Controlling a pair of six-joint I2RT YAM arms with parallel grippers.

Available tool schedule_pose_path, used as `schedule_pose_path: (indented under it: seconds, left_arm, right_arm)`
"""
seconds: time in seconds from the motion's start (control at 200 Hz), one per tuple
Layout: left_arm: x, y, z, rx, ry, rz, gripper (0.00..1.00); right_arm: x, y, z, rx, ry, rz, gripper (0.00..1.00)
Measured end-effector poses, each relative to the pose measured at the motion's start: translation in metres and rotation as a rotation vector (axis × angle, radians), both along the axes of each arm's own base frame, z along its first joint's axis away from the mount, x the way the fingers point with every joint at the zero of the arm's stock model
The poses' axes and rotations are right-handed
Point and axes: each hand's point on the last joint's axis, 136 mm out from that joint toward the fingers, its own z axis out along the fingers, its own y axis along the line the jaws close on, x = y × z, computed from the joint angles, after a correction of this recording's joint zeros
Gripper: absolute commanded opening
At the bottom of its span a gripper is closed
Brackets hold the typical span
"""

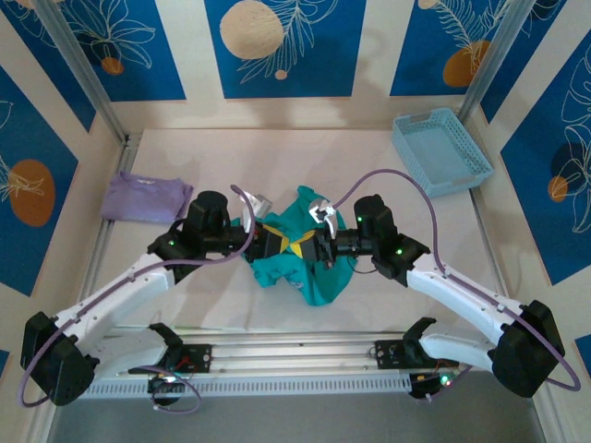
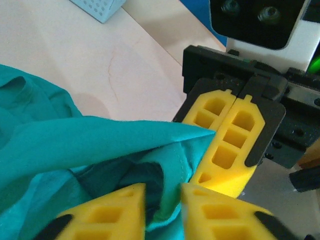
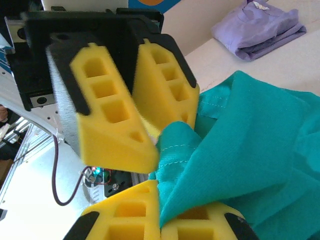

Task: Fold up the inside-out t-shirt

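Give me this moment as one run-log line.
left gripper: closing on t-shirt | right gripper: shut on t-shirt | t-shirt: bunched, not yet folded

One teal t-shirt (image 1: pixel 305 277), one folded lavender garment (image 1: pixel 146 197), one pale blue basket (image 1: pixel 441 152), two robot arms: left arm (image 1: pixel 120 286), right arm (image 1: pixel 462 288).

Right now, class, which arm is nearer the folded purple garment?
Left. The left arm sits close beside the purple garment; the right arm lies farther off, on the other side of the green t-shirt.

Top camera looks down; both wrist cameras closely share the t-shirt (image 2: pixel 75 145).
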Motion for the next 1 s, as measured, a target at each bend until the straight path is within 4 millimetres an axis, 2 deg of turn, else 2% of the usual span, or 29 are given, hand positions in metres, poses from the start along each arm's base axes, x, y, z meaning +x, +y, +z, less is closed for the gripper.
schedule_pose_path:
  seconds: [0.035,0.095,0.235,0.29,0.47,0.59,0.67,0.78,0.915,1.0]
  left_arm:
    - [0.000,-0.001,0.000,-0.002,0.000,0.000,0.00]
    - [0.001,-0.001,0.001,-0.005,-0.001,0.001,0.00]
    - [0.001,-0.001,0.004,-0.015,0.002,0.012,0.00]
    - [0.000,-0.001,0.010,-0.031,0.000,0.018,0.00]
    - [-0.010,0.003,0.037,-0.097,-0.041,0.027,0.00]
    - [-0.012,0.003,0.045,-0.104,-0.059,0.036,0.00]
    - [-0.010,0.004,0.046,-0.089,-0.066,0.063,0.00]
    - [-0.010,0.003,0.045,-0.061,-0.080,0.088,0.00]
    - [-0.012,0.000,0.042,-0.044,-0.085,0.088,0.00]
    - [-0.013,-0.002,0.040,-0.037,-0.090,0.078,0.00]
  right_arm:
    - [0.000,0.000,0.000,-0.001,0.000,-0.001,0.00]
    - [0.001,-0.001,-0.001,-0.006,0.002,-0.006,0.03]
    - [0.005,-0.005,-0.007,-0.045,-0.007,-0.054,0.28]
    - [0.006,-0.006,-0.009,-0.066,-0.028,-0.075,0.33]
    - [0.005,-0.002,-0.014,-0.098,-0.066,-0.088,0.35]
    - [0.011,-0.002,-0.027,-0.146,-0.064,-0.123,0.32]
    - [0.016,-0.005,-0.032,-0.174,-0.066,-0.159,0.36]
    - [0.014,-0.010,-0.026,-0.170,-0.116,-0.186,0.45]
    - [0.002,-0.011,-0.007,-0.118,-0.193,-0.171,0.56]
    - [-0.002,-0.007,0.003,-0.090,-0.244,-0.152,0.58]
